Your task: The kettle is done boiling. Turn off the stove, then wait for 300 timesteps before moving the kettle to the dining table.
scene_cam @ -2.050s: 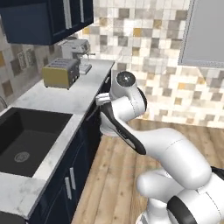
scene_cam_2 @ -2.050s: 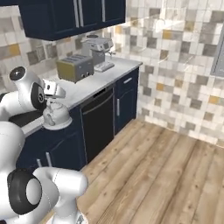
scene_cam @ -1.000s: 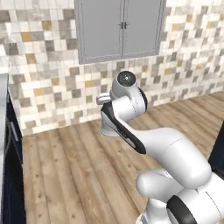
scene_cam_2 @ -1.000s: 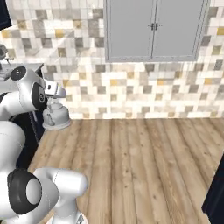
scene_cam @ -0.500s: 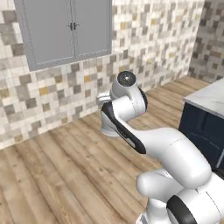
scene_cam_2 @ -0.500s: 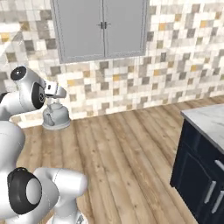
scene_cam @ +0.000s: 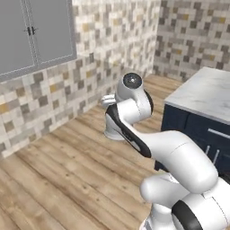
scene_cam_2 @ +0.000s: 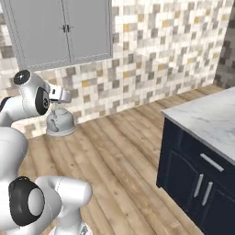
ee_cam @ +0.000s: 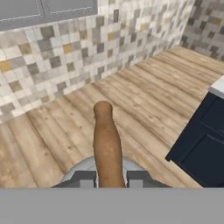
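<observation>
Standing at the right is one dining table (scene_cam_2: 202, 120) (its far end cut off), a marble worktop on navy base. One kettle (scene_cam_2: 60, 122) hangs above the wood floor (scene_cam_2: 124, 151), its brown handle (ee_cam: 106, 144) clenched in the gripper (ee_cam: 110, 179), body mostly hidden.

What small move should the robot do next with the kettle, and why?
Probably drive a little closer to the dining table, keeping the grip. The gripper is shut on the kettle by its brown handle, hanging above the wood floor, and the marble top lies off to the side, not yet under it.
</observation>
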You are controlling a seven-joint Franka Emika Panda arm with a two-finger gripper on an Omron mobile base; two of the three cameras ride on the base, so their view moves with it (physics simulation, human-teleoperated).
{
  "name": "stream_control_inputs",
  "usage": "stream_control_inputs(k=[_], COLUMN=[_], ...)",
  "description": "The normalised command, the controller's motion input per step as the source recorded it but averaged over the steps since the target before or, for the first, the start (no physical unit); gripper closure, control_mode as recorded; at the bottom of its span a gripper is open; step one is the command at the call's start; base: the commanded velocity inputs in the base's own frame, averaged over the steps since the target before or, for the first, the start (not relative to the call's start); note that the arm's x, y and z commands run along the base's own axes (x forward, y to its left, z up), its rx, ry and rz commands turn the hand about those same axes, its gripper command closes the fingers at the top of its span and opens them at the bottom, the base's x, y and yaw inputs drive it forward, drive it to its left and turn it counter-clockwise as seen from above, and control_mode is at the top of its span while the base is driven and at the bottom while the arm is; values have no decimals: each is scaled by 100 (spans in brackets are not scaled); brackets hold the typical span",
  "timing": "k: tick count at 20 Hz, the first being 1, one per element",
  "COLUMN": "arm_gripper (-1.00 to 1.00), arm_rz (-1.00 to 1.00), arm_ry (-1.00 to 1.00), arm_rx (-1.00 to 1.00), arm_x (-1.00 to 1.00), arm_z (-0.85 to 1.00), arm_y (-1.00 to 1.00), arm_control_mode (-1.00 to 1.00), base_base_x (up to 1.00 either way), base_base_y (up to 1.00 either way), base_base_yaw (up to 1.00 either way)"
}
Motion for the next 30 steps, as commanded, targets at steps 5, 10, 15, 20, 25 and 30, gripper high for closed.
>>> stream_control_inputs(k=[5,10,15,20,25,30], arm_gripper=[100,100,100,100,100,100], arm_rz=[0,0,0,0,0,0], arm_ry=[0,0,0,0,0,0], arm_rx=[0,0,0,0,0,0], arm_x=[0,0,0,0,0,0], arm_z=[0,0,0,0,0,0], arm_y=[0,0,0,0,0,0], arm_control_mode=[100,100,100,100,100,100], base_base_x=[75,79,74,62,59,53], base_base_y=[53,57,53,51,51,47], base_base_yaw=[-36,-36,-35,-39,-41,-43])
